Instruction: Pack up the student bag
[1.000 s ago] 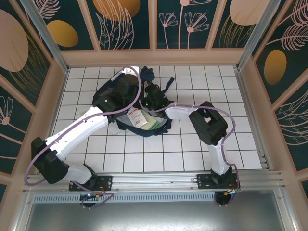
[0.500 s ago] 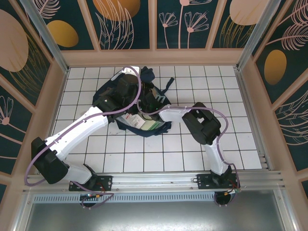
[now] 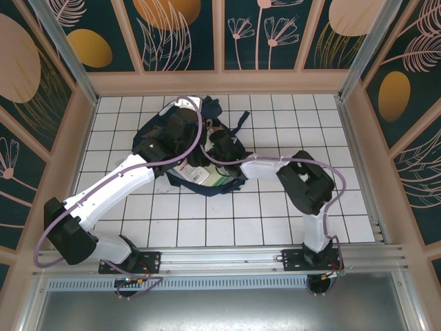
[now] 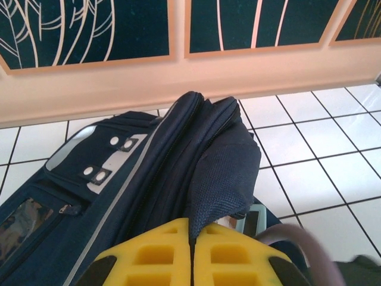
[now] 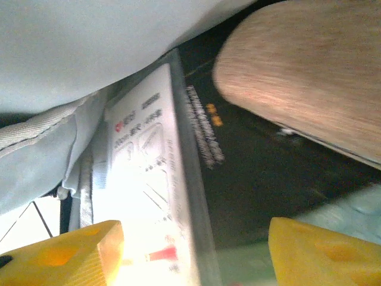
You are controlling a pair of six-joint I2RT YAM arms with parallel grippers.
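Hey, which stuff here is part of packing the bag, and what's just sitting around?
Job: student bag; left gripper, jaws shut on its flap; right gripper, open inside it; white pack; green pack.
Around: tiled table; patterned walls.

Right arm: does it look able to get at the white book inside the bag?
Probably yes: the left gripper is shut on the student bag at its flap, and the open right gripper is inside, with the white book between its fingers.

Top external looked steeply down from above near edge, far off, whole worktop in frame. Left wrist sat close over student bag, facing back wall. Right wrist peered inside bag, very near. All three shared bag.
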